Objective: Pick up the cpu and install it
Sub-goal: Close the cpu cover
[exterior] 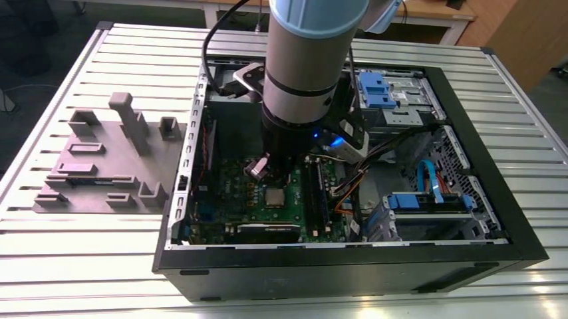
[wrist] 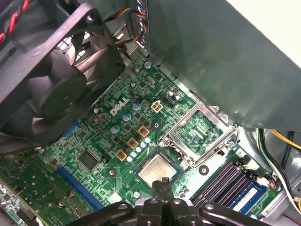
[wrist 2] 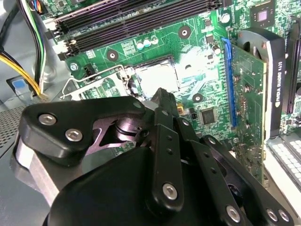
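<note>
1. Slatted metal table (exterior: 116, 239) carries one open computer case (exterior: 346, 266) and one grey fixture block (exterior: 106, 166) in the exterior view; one arm (exterior: 306, 66) reaches down over the motherboard (exterior: 266, 212), where one cpu (exterior: 275, 196) lies.
2. Second wrist view: the gripper (wrist 2: 162, 94), fingers pressed together and holding nothing, hangs just above the cpu (wrist 2: 153, 77) seated in its socket.
3. First wrist view: one cpu (wrist: 156, 168) sits in the socket, one hinged frame (wrist: 200, 134) open beside it, one fan (wrist: 51, 80) nearby.

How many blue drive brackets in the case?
2. One blue bracket on the far bay beside the arm; the other blue bracket on the near bay, exterior view's right. Arm may hide more.
</note>
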Motion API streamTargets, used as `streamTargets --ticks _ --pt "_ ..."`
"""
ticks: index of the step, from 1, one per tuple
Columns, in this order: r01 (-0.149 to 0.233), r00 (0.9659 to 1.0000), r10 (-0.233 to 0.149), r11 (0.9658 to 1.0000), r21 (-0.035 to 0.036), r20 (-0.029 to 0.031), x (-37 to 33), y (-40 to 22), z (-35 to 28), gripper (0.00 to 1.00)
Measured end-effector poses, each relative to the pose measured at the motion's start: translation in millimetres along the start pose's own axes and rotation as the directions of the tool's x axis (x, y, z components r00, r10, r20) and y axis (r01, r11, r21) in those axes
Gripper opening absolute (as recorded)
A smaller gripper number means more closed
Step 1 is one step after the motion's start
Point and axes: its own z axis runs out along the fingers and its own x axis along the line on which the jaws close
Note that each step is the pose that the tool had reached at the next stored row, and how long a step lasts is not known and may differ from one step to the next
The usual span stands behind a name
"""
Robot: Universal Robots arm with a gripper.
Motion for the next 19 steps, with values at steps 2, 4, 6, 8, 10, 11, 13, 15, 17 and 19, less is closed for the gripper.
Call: streamTargets --ticks 2,4,6,8,10,11,13,15,17,19 --pt "0.002 1.0000 -0.002 1.0000 -0.0001 0.0000 0.1 -0.1 0.0 0.10" --pt "0.004 1.0000 -0.004 1.0000 -0.0001 0.0001 0.2 -0.2 0.0 0.10" --pt "0.005 1.0000 -0.005 1.0000 -0.0002 0.0001 0.3 -0.3 0.0 0.10" --pt "0.006 1.0000 -0.006 1.0000 -0.0003 0.0002 0.4 -0.5 0.0 0.10" --pt "0.007 1.0000 -0.007 1.0000 -0.0003 0.0002 0.4 -0.5 0.0 0.10" --pt "0.007 1.0000 -0.007 1.0000 -0.0004 0.0002 0.4 -0.5 0.0 0.10" --pt "0.007 1.0000 -0.007 1.0000 -0.0003 0.0002 0.4 -0.5 0.0 0.10" --pt "0.007 1.0000 -0.007 1.0000 -0.0003 0.0002 0.4 -0.5 0.0 0.10" --pt "0.008 1.0000 -0.008 1.0000 -0.0003 0.0002 0.4 -0.5 0.0 0.10" --pt "0.008 1.0000 -0.008 1.0000 -0.0003 0.0002 0.4 -0.5 0.0 0.10"
